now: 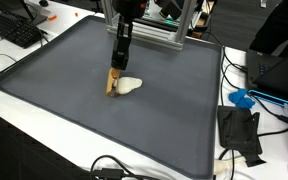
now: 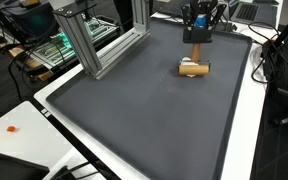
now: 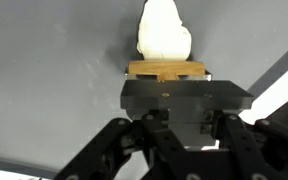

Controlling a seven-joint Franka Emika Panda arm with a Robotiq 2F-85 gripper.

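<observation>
A small wooden roller (image 1: 112, 84) lies on the grey mat (image 1: 74, 120) with a white rounded lump (image 1: 131, 86) touching its side. My gripper (image 1: 115, 76) reaches down from above and is shut on the wooden roller. In the wrist view the roller (image 3: 169, 70) sits right at my gripper (image 3: 170, 80), with the white lump (image 3: 164, 35) beyond it. In an exterior view the gripper (image 2: 194, 52) stands over the roller (image 2: 196, 68) near the mat's far edge. The contact between pads and roller is hidden by the gripper's body.
An aluminium frame (image 1: 162, 32) (image 2: 96, 40) stands at the mat's (image 2: 154, 120) edge behind the arm. A keyboard (image 1: 14, 30) lies off the mat on the white table. A blue object (image 1: 242, 99), a black device (image 1: 239, 132) and cables lie beside the mat.
</observation>
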